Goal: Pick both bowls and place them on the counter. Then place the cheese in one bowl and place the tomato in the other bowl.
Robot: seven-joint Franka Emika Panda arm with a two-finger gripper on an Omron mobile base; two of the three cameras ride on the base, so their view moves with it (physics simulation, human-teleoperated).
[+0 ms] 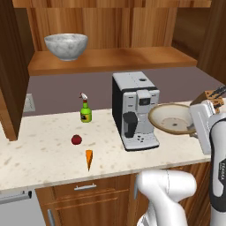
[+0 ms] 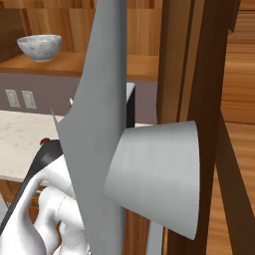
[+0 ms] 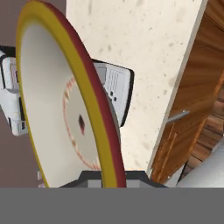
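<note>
Currently, at the far left of the left base view, the grey-white marbled bowl (image 1: 66, 46) stands upright on the brown wooden shelf (image 1: 132, 59), above and well apart from the counter (image 1: 39, 154). It also appears at the upper left of the right base view (image 2: 40, 47), on the same shelf.

Below it on the counter, a small green spray bottle (image 1: 86, 110) stands upright near the back wall. In front of the bottle lies the tomato (image 1: 76, 140), and just in front of the tomato, slightly to its right, lies the cheese (image 1: 88, 158), with its point toward the counter's front edge. The two items lie near each other but apart.

Further right, a coffee machine (image 1: 134, 110) stands on the counter. Just beside its right side is the shallow beige-tan bowl (image 1: 172, 118), seen slightly tilted, with its rim held at the white hand of the arm.

In the hand view, the gripper (image 3: 111, 177) has its fingers closed on the rim of this bowl (image 3: 57, 113), which runs edge-on away from the camera. Whether the bowl touches the counter cannot be determined.

A knife block (image 1: 213, 96) sits at the far right, behind the hand.
</note>
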